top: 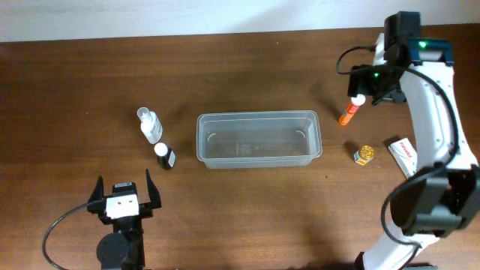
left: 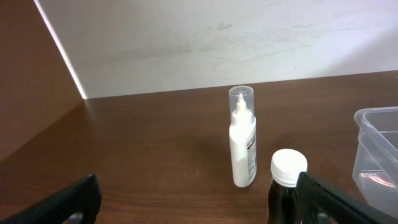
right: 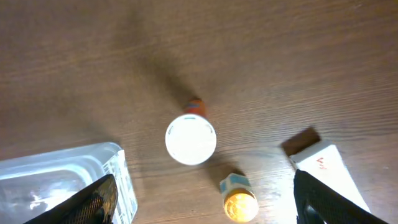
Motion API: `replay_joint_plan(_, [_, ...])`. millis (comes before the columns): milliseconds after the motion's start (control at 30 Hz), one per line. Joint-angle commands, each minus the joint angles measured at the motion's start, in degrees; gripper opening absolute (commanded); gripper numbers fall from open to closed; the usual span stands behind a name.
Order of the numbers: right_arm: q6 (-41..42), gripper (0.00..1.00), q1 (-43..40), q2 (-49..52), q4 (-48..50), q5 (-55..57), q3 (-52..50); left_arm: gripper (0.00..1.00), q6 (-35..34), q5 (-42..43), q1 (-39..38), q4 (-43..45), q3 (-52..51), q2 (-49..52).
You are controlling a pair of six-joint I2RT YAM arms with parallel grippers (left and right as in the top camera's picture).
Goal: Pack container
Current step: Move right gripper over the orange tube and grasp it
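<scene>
The container (top: 259, 139) is a clear rectangular tub in the middle of the table; it looks empty. Its corner shows in the right wrist view (right: 62, 177) and its edge in the left wrist view (left: 378, 152). My left gripper (top: 124, 196) is open and empty near the front left; in its wrist view (left: 205, 208) a white squeeze bottle (left: 242, 149) and a dark bottle with a white cap (left: 287, 186) stand ahead. My right gripper (top: 373, 84) is open (right: 208, 211), held above an upright orange bottle with a white cap (right: 191, 139).
The white squeeze bottle (top: 150, 125) and the dark bottle (top: 164, 155) stand left of the container. The orange bottle (top: 349, 112), a small gold-lidded jar (top: 364, 154) (right: 239, 200) and a white box (top: 403, 155) (right: 323, 165) lie to its right.
</scene>
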Motion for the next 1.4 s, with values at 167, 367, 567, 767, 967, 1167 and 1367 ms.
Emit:
replay_joint_plan(167, [0.04, 0.82, 0.52, 5.66, 3.28, -1.66, 1.05, 1.00, 1.14, 0.39, 0.04, -0.22, -0.13, -0.39])
replay_joint_plan(367, [0.04, 0.66, 0.57, 8.22, 3.61, -1.88, 0.85, 1.00, 1.14, 0.39, 0.04, -0.22, -0.13, -0.39])
replay_joint_plan(567, [0.09, 0.61, 0.57, 9.18, 3.45, -2.54, 0.83, 1.00, 1.14, 0.39, 0.04, -0.22, -0.13, -0.39])
replay_joint_plan(767, [0.31, 0.57, 0.57, 9.20, 4.15, -2.69, 0.33, 1.00, 1.14, 0.39, 0.04, -0.22, -0.13, -0.39])
replay_joint_plan(967, [0.31, 0.34, 0.57, 9.20, 4.28, -2.67, 0.26, 1.00, 1.14, 0.39, 0.04, -0.22, -0.13, -0.39])
replay_joint_plan(1167, [0.31, 0.33, 0.57, 9.20, 3.65, -2.64, 0.26, 1.00, 1.14, 0.39, 0.04, -0.22, -0.13, -0.39])
replay_joint_plan(1367, [0.31, 0.33, 0.57, 9.20, 3.34, -2.45, 0.26, 1.00, 1.14, 0.39, 0.04, -0.22, -0.13, -0.39])
